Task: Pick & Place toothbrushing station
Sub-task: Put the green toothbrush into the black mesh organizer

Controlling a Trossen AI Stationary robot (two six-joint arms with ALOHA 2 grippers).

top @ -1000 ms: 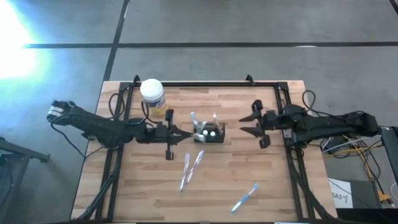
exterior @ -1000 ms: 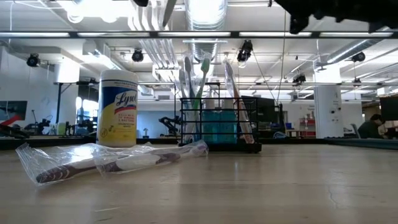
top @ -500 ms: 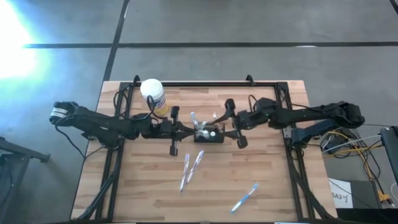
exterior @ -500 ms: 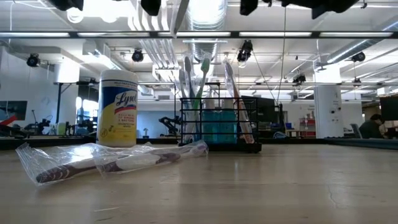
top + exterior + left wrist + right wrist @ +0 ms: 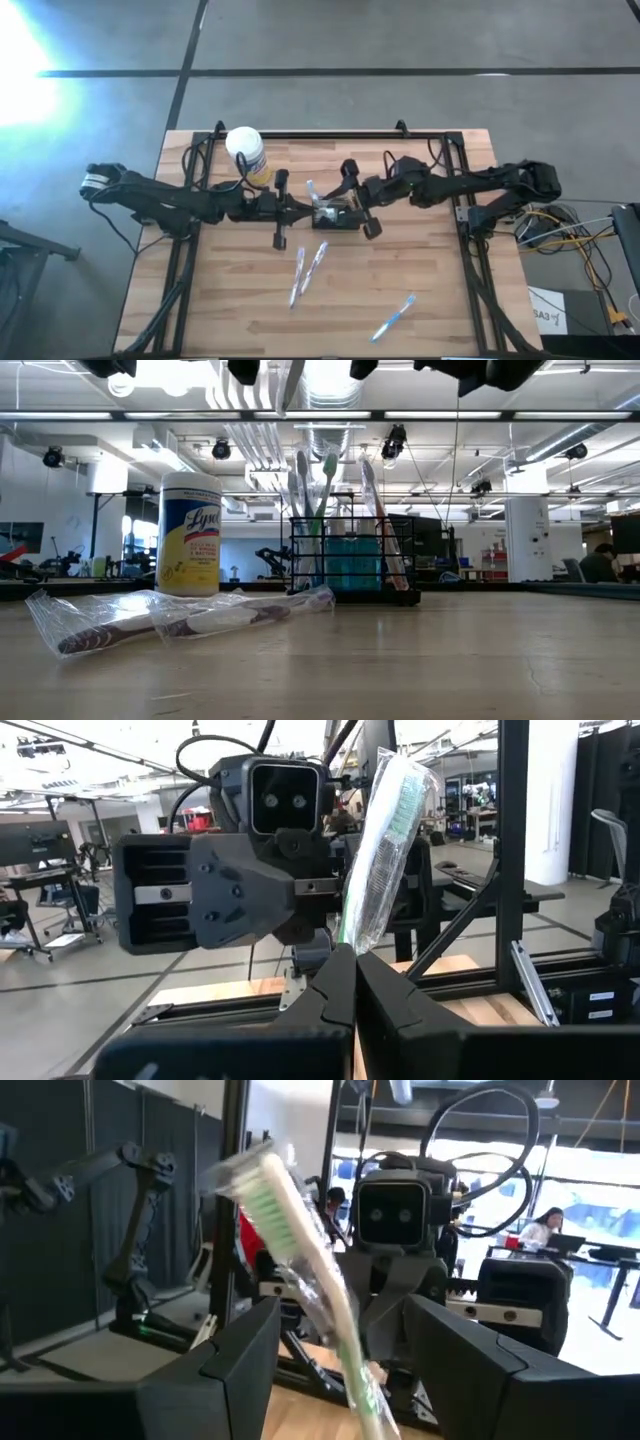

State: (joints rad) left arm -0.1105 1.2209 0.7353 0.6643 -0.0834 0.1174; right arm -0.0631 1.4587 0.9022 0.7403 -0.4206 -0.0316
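The toothbrushing station [image 5: 335, 218], a small black mesh box, stands on the table's middle and also shows in the low view [image 5: 350, 560]. Several toothbrushes stand in it. My left gripper holds up a wrapped green-bristled brush [image 5: 385, 840] that also shows in the right wrist view [image 5: 300, 1250]. My left gripper [image 5: 305, 212] is shut, level, at the station's left side, its tips [image 5: 355, 970] pinching the wrapped brush. My right gripper [image 5: 360, 200] is open at the station's right side. Its fingers [image 5: 240, 1370] stand either side of the brush without touching it. My left gripper comes level from the table's left. Its shut fingertips [image 5: 352, 960] stand right at the wrapped brush's lower part [image 5: 352, 935].
A white-lidded, yellow-labelled jar [image 5: 245, 150] stands at the far left of the station. Two wrapped toothbrushes [image 5: 308, 270] lie nearer the front edge, and another [image 5: 393, 318] lies at the front right. Black frame rails [image 5: 330, 133] run along the table's edges.
My right gripper has gone toward the table's left, from near the right rail up to the station, and has stayed open. My left gripper has gone a little toward the station. The station has stayed in place.
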